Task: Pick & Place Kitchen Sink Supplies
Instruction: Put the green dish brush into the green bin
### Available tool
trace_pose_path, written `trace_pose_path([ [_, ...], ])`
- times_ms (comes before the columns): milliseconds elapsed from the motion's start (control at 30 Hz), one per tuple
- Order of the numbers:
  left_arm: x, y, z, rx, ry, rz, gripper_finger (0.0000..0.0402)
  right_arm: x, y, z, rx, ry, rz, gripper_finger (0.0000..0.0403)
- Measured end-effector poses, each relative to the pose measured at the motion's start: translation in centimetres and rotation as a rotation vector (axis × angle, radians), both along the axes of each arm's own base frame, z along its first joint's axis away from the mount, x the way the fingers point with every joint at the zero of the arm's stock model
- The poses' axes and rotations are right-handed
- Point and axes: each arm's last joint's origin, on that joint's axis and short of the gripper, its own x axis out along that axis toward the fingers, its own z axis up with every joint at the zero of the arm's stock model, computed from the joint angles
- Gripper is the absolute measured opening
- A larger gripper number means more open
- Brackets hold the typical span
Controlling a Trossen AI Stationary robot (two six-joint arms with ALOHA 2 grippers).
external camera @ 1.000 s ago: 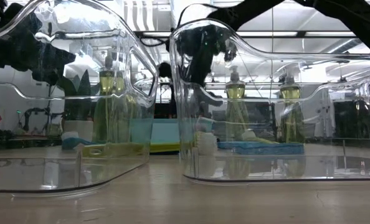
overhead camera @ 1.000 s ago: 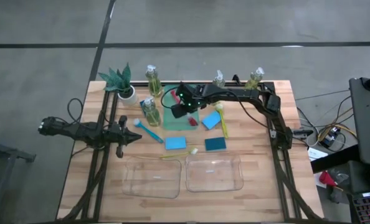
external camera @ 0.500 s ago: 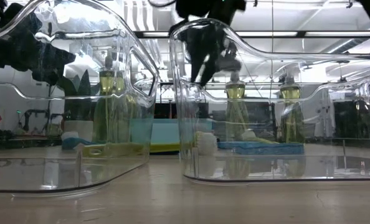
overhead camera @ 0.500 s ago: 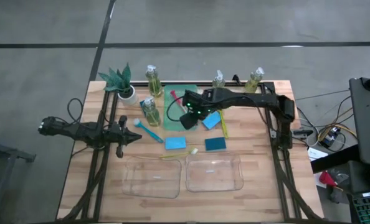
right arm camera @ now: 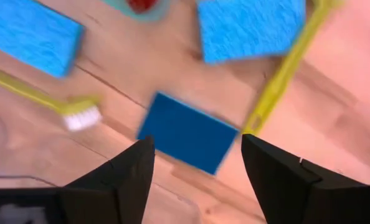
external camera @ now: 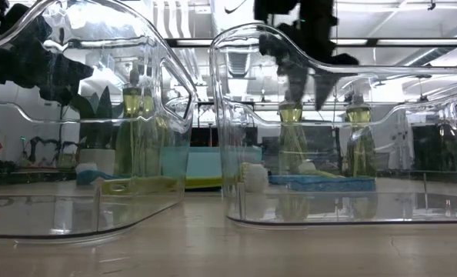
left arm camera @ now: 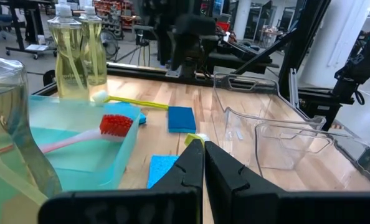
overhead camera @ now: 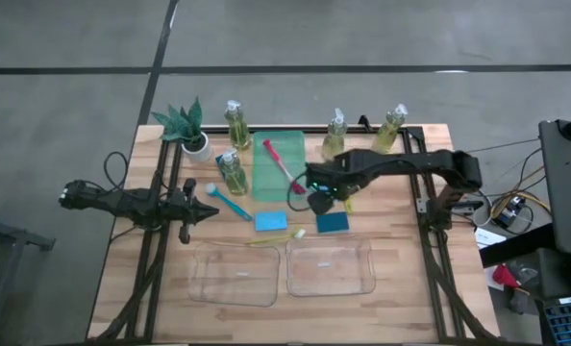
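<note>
**Right End Effector Open Above the Dark Blue Sponge: Grasp Hazards**

The right end effector [overhead camera: 320,199] is held above the middle of the bench with its fingers spread apart and nothing between them. In the right wrist view, the dark blue sponge [right arm camera: 188,132] is framed directly below the gap. It lies flat on the bench, just short of the right-hand clear bin [overhead camera: 330,266] at the near edge. The left end effector [overhead camera: 205,210] is parked by the left edge with its fingers pressed together and empty.

The remaining supplies are distributed as follows:

- The red brush [overhead camera: 279,161] lies diagonally in the green tray [overhead camera: 261,178].
- Two lighter blue sponges [right arm camera: 250,25] [right arm camera: 32,34] lie on either side of the dark one.
- A yellow-handled brush [right arm camera: 281,74] runs close past one corner of the dark sponge.
- A second brush with white bristles [right arm camera: 79,115] lies near the opposite corner.
- The blue brush [overhead camera: 226,200] and one bottle [overhead camera: 232,173] stand toward the left edge.
- Three bottles [overhead camera: 235,123] [overhead camera: 335,133] [overhead camera: 391,125] are ranged along the far edge.

The dark sponge is judged to be the next pick. The following faults are to be expected:

- The sponge is flat and low, so a descent stopped too high is likely to close on air.
- A descent taken too low may drive the fingertips into the bench.
- The yellow handle may be caught or dragged along if the approach is offset toward it.
- The sponge is soft, so it may fold or slip if it is pinched by one edge only.
</note>
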Motion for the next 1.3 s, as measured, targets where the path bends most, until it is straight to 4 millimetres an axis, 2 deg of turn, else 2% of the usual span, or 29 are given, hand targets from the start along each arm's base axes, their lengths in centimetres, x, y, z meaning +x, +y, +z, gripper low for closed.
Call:
trace_pose_path([
  [167,0.0,0.0,0.0,0.0,0.0,0.0,0.001,-3.0,0.3,-0.5,-0.057,-0.028,-0.105,0.0237],
  [300,0.0,0.0,0.0,0.0,0.001,0.0,0.001,-4.4,-0.5,-1.4,-0.071,-0.105,-0.179,0.0231],
  [633,0.0,0.0,0.0,0.0,0.001,0.0,0.001,-5.9,-2.4,-6.7,-0.075,-0.032,-0.252,0.0226],
  [967,0.0,0.0,0.0,0.001,0.002,0.0,0.001,-5.9,-3.2,-10.0,-0.079,-0.065,-0.257,0.0219],
  [1300,0.0,0.0,0.0,0.001,0.002,0.0,0.001,-4.8,-3.5,-12.9,-0.076,0.04,-0.225,0.0218],
])
